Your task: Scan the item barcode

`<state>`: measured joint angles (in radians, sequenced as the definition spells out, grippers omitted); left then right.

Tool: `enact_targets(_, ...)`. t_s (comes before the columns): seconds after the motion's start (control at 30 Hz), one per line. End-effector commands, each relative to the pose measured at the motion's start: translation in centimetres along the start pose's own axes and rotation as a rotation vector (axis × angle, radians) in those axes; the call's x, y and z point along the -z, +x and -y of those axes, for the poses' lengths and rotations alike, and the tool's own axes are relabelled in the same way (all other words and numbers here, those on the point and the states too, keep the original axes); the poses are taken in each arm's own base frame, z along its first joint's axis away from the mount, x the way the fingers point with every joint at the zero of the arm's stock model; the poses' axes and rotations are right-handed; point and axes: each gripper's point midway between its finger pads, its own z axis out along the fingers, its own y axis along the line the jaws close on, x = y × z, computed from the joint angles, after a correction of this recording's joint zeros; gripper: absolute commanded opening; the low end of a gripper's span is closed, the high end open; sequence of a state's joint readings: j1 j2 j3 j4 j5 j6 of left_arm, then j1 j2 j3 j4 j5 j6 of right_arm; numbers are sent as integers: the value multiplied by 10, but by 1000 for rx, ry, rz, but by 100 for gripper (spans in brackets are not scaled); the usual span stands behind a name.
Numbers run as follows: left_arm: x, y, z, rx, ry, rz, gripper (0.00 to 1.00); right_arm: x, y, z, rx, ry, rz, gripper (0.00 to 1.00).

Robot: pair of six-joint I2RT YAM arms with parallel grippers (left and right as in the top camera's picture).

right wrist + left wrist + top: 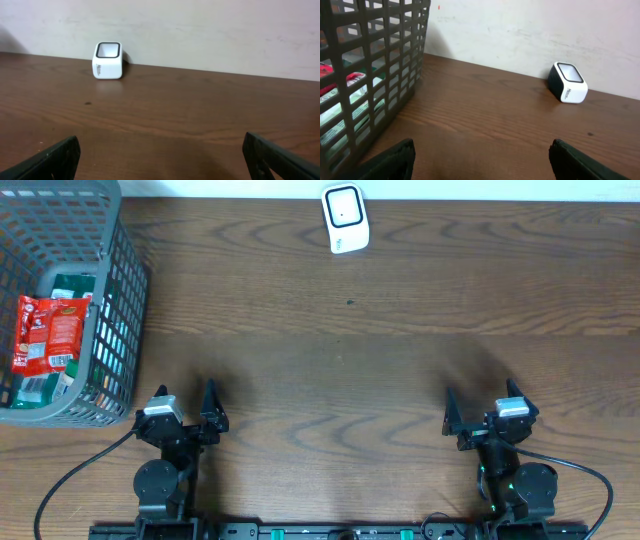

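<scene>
Both arms sit at the bottom edge of the overhead frame, neither touching anything.
Left gripper (185, 390): lower left, jaws spread wide, nothing between them. In its wrist view the 2 fingertips (402, 150) sit at the bottom corners with bare table (350, 360) between.
Right gripper (480, 395): lower right, jaws fully apart, also empty. Its wrist view is the same, just wood between the tips.
Items: red packet (45, 332) lies on top inside the grey mesh basket (125, 320), upper left of the overhead frame. Green packaging (75, 285) sits under and beside it. The basket's near corner is just left of the left gripper. Can't read a barcode on the packet from any view.
Scanner (345, 218): small white unit with a dark window, top centre by the far table edge, well apart from the basket and both grippers. It shows in the upper right of the left wrist view (567, 82) and the upper left of the right wrist view (107, 60), near the wall.
</scene>
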<state>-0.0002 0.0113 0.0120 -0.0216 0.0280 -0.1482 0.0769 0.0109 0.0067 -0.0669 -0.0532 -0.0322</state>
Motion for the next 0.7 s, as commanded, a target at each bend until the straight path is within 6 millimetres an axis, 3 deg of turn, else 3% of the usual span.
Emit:
enact_targets(0.0, 0, 15, -7, -22, -29, -52, 86, 0, 1, 0, -17, 0, -1, 99)
enact_targets(0.23, -1, 7, -5, -16, -22, -18, 86, 0, 1, 0, -17, -1, -1, 99)
enact_targets(0.37, 1, 13, 17, 74, 104, -59, 86, 0, 1, 0, -17, 0, -1, 99)
enact_targets(0.47, 1, 15, 19, 76, 119, -68, 86, 0, 1, 0, -17, -1, -1, 99)
enact_targets(0.67, 3, -3, 34, 71, 200, -6, 86, 0, 1, 0, -17, 0, -1, 99)
